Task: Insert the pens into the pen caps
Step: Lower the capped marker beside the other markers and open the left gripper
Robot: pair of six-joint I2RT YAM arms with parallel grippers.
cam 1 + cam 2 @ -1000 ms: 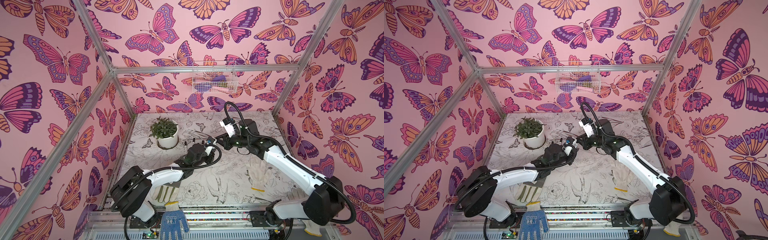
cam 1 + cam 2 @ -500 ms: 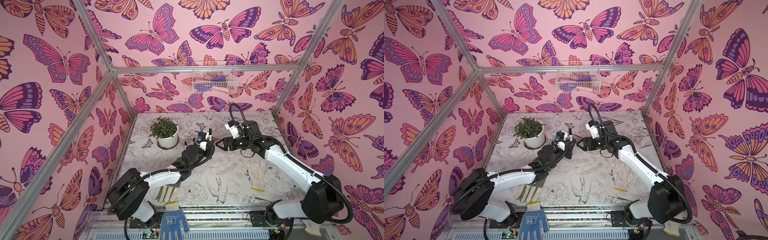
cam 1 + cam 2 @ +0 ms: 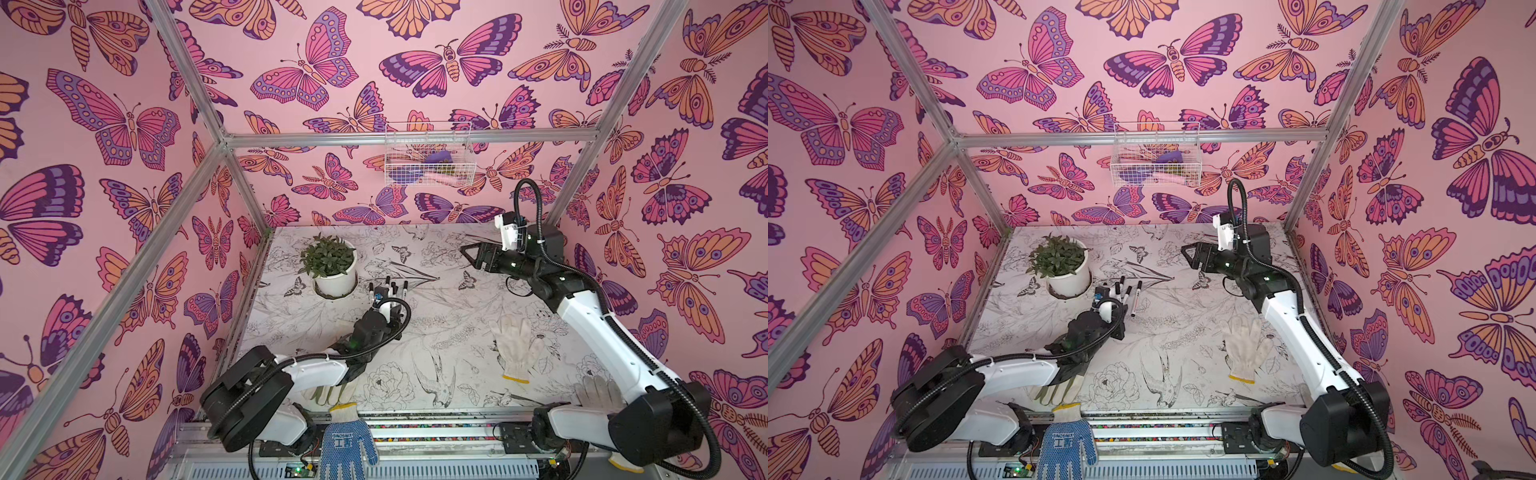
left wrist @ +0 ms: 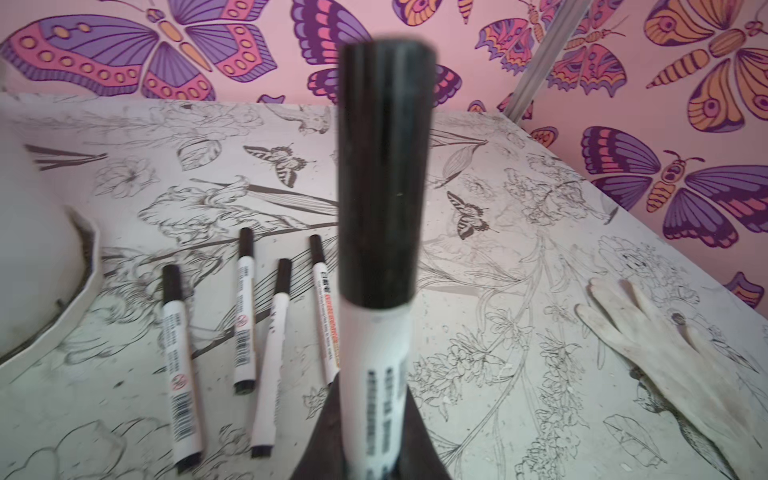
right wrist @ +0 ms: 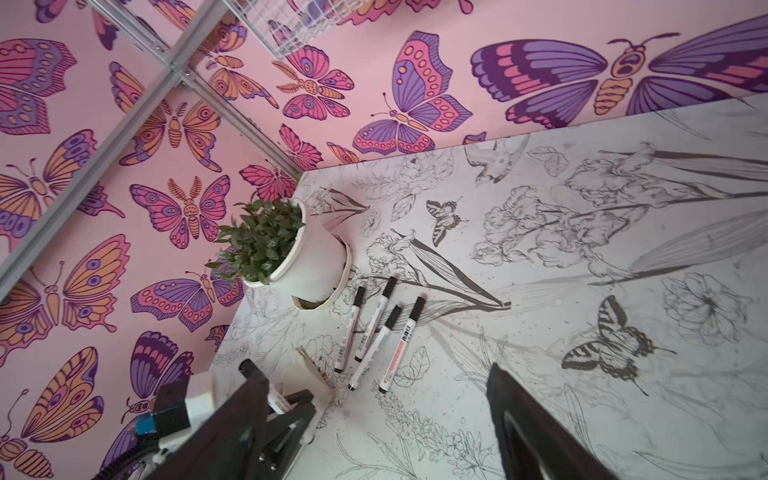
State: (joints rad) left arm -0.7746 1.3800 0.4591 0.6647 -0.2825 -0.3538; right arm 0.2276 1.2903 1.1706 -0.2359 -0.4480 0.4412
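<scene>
Pink butterfly-print walls (image 3: 365, 104) are closing in left, right and far. Aluminium frame bars (image 3: 316, 139) are edging them, and a wire basket (image 3: 428, 153) is hanging on the far wall above the flower-sketched tabletop (image 3: 449, 316).

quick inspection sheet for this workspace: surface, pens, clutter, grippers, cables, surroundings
surface: table printed with flower and bird line drawings
job's things: four capped pens lie beside the potted plant; fifth pen, capped, in the left gripper; no loose caps seen
clutter: white glove on the table, blue-dotted glove at the front edge
grippers: left gripper shut on the fifth pen; right gripper open and empty
cables: black hose arches over the right wrist; none among the pens
surroundings: butterfly walls, metal frame, wire basket on the back wall
</scene>
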